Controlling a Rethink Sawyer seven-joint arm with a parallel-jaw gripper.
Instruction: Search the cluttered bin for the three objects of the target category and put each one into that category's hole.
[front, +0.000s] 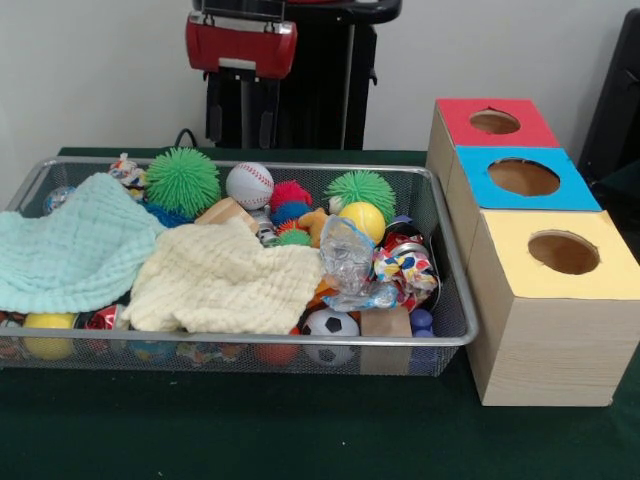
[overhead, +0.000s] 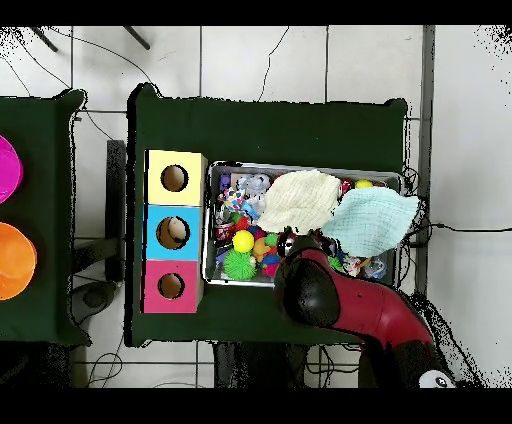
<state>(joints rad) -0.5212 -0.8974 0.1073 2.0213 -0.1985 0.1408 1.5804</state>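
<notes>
A wire-mesh bin (front: 300, 340) holds mixed clutter: a baseball (front: 249, 185), two green spiky balls (front: 182, 180) (front: 360, 190), a yellow ball (front: 362, 220), a small soccer ball (front: 330, 325) and crumpled clear plastic (front: 350, 255). A pale green cloth (front: 70, 250) and a cream cloth (front: 225, 280) cover much of the contents. My gripper (front: 240, 145) hangs open and empty above the bin's far edge. In the overhead view the red arm (overhead: 340, 300) hides the gripper and reaches over the bin's (overhead: 300, 167) near edge.
A wooden box stands beside the bin with three round holes: red-topped (front: 494, 121), blue-topped (front: 523, 177) and yellow-topped (front: 563, 252). The table is covered in dark green cloth (front: 250, 430). A second table with pink and orange discs (overhead: 12, 260) lies apart in the overhead view.
</notes>
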